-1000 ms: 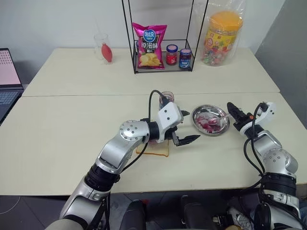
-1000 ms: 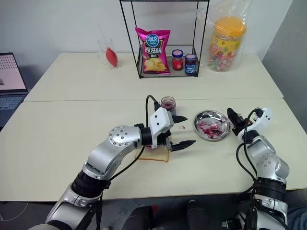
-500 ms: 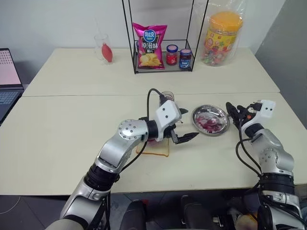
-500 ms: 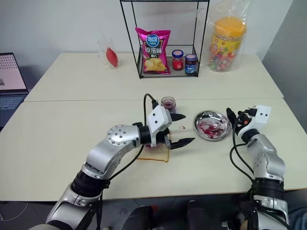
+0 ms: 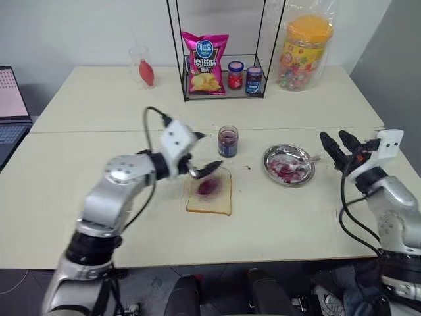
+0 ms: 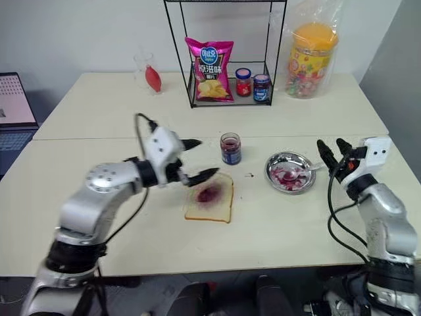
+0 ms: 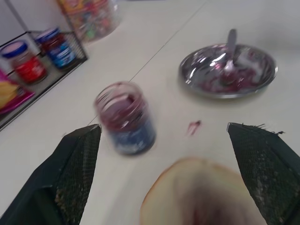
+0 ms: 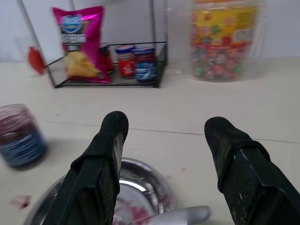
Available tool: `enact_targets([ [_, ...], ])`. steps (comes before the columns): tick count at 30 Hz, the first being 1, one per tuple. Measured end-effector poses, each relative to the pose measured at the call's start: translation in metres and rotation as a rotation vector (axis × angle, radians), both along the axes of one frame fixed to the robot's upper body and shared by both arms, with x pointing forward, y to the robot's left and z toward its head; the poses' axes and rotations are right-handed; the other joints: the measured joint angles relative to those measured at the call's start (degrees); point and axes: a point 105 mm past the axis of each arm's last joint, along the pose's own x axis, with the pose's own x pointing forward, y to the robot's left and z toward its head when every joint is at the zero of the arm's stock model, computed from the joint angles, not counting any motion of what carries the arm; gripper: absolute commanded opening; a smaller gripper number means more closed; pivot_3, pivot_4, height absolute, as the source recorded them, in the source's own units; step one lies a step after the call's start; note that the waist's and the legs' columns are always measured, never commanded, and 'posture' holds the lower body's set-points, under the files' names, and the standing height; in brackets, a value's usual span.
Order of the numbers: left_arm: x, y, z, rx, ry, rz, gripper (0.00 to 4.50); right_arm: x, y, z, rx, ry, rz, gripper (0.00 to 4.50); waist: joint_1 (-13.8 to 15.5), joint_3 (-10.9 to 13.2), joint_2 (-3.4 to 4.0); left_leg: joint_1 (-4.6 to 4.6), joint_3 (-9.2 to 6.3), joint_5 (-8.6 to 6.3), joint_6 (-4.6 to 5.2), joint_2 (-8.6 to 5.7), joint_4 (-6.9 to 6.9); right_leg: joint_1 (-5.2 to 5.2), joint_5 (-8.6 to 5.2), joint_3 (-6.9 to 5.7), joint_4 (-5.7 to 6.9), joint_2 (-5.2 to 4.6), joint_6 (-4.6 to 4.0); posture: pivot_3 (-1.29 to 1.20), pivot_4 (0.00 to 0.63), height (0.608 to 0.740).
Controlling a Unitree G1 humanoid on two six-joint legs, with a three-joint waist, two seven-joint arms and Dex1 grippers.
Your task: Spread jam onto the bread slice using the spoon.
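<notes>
The bread slice (image 5: 209,191) lies flat on the table with a purple smear at its centre. Just behind it stands the open jam jar (image 5: 227,141), also seen in the left wrist view (image 7: 125,117). My left gripper (image 5: 204,153) hovers open and empty over the slice's far-left corner. The spoon (image 7: 230,50) rests in the jam-stained metal bowl (image 5: 288,165), its handle (image 5: 311,158) sticking out over the right rim. To the right of the bowl, my right gripper (image 5: 341,146) is raised, open and empty, its fingers (image 8: 107,154) above the spoon's handle.
A wire rack (image 5: 223,92) at the back holds a chips bag (image 5: 204,62), a red jar (image 5: 235,75) and a blue jar (image 5: 254,79). A candy jar (image 5: 304,51) stands beside it. A glass (image 5: 141,66) sits back left, a laptop (image 5: 9,108) at the left edge.
My left arm swung left off the bread, uncovering the smeared slice. My right gripper rose and drew back from the bowl, rolling; the spoon stays in the bowl.
</notes>
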Motion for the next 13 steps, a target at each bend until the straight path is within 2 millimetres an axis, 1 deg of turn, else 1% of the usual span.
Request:
enact_targets([
  [1,-0.005,0.02,-0.001,0.032,0.023,0.028,4.5,-0.012,0.004,-0.004,-0.065,0.035,0.069,2.92,-0.01,0.0,-0.01,0.01,0.0,-0.01,0.01,0.0,0.0,0.02,-0.04,-0.01,-0.01,-0.01,0.0,0.0,0.15,0.74],
  [2,-0.007,0.033,0.001,0.048,0.033,0.054,4.5,-0.019,0.005,-0.006,-0.101,0.057,0.103,2.92,0.01,0.01,-0.03,0.02,0.0,-0.01,0.0,0.01,0.03,0.03,-0.05,-0.02,-0.01,-0.02,0.0,0.0,0.15,0.74],
  [4,-0.016,0.05,0.001,0.079,0.058,0.067,4.5,-0.032,0.013,-0.007,-0.179,0.079,0.203,2.92,0.08,0.01,-0.02,0.07,0.03,0.0,0.0,-0.04,0.06,0.09,-0.05,0.0,-0.02,-0.06,0.01,0.0,0.15,0.74],
  [5,-0.022,0.057,-0.005,0.096,0.088,0.064,4.5,-0.04,0.017,-0.007,-0.222,0.091,0.262,2.92,0.09,0.01,-0.02,0.22,0.09,0.0,0.0,-0.05,0.06,0.19,-0.07,0.04,-0.02,-0.09,-0.02,0.0,0.15,0.74],
  [7,-0.037,0.076,-0.026,0.139,0.19,0.079,4.5,-0.062,0.024,-0.012,-0.324,0.153,0.4,2.92,0.03,0.02,-0.07,0.47,0.18,-0.01,0.0,-0.02,-0.01,0.37,-0.18,0.06,-0.04,-0.14,-0.18,0.0,0.15,0.74],
  [8,-0.041,0.084,-0.033,0.138,0.225,0.094,4.5,-0.07,0.026,-0.013,-0.357,0.176,0.452,2.92,0.08,0.05,-0.14,0.48,0.17,-0.01,0.0,-0.01,0.01,0.38,-0.29,0.04,-0.01,-0.14,-0.38,0.0,0.15,0.74],
  [10,-0.043,0.094,-0.04,0.131,0.246,0.126,4.5,-0.077,0.027,-0.011,-0.397,0.196,0.505,2.92,0.24,0.05,-0.22,0.5,0.16,0.0,0.0,0.0,0.05,0.38,-0.28,0.03,0.02,-0.14,-0.37,0.0,0.15,0.74],
  [13,-0.043,0.101,-0.037,0.133,0.213,0.14,4.5,-0.078,0.025,-0.007,-0.412,0.192,0.515,2.92,0.39,-0.02,-0.34,0.52,0.19,0.0,0.0,-0.01,0.06,0.4,-0.28,0.04,0.01,-0.17,-0.37,0.0,0.15,0.74],
])
